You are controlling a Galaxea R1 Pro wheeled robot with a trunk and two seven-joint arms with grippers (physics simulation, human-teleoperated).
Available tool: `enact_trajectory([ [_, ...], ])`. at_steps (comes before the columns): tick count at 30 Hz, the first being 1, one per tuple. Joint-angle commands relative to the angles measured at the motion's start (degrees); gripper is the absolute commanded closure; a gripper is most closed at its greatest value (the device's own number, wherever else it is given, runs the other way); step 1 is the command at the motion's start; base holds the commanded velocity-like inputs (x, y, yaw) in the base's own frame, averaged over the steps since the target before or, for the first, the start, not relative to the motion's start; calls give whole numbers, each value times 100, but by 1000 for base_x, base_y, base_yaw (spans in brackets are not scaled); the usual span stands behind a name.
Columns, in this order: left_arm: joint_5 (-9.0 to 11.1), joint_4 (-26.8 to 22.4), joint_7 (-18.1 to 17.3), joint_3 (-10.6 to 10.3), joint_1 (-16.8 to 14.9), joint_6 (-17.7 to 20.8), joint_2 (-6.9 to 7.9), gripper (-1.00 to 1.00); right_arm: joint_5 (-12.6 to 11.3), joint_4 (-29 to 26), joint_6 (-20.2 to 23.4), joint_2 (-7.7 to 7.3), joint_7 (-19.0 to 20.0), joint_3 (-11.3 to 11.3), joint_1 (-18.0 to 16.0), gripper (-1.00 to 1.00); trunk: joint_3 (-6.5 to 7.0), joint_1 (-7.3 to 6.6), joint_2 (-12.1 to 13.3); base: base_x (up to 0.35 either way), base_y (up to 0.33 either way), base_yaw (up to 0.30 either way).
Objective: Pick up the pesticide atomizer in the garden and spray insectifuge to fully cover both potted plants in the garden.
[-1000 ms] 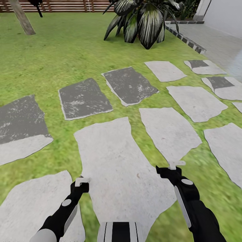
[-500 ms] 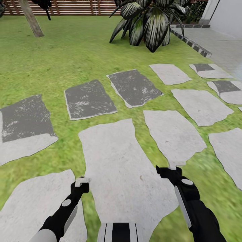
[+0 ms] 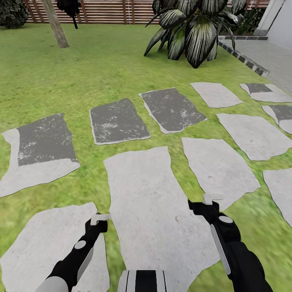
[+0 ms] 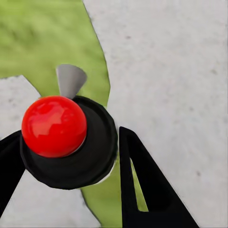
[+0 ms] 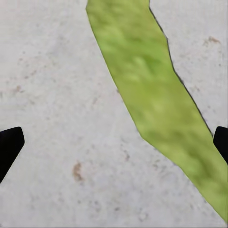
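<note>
The pesticide atomizer is in my left gripper; the potted plants are out of view. I stand in the garden on green lawn point(image 3: 101, 69) set with flat stepping stones point(image 3: 142, 202). My left gripper point(image 3: 99, 219) hangs low over a pale stone; in the left wrist view point(image 4: 69, 135) its black fingers point(image 4: 142, 185) are closed around the atomizer. A black round part with a red dome point(image 4: 53, 126) lies between them, gripped. My right gripper point(image 3: 209, 199) is open and holds nothing; its fingertips point(image 5: 10, 145) show at the picture's edges over stone and a grass strip.
A big striped agave point(image 3: 194, 28) without a pot grows just right of centre. A slanted tree trunk point(image 3: 54, 24) and a dark shape point(image 3: 69, 7) stand far left before the brown slatted fence point(image 3: 117, 10). Pale paving point(image 3: 271, 56) with a checkered kerb point(image 3: 243, 59) lies right.
The whole picture has shifted right and down, so the camera has moved; more of the fence and left lawn shows. Both arms hold the same pose in the view.
</note>
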Motion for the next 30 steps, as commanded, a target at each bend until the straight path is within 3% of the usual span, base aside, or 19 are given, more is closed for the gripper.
enact_trajectory([
  [1, 3, 5, -7, 5, -3, -18, -1, 100, 22, -8, 32, -2, -3, 1, -1, -100, 5, -1, -1, 0, 0, 167],
  [30, 3, 5, -5, 5, -3, -18, -6, 100, 22, -10, 32, -2, -5, -15, 0, -100, 243, -1, -1, 18, 17, 169],
])
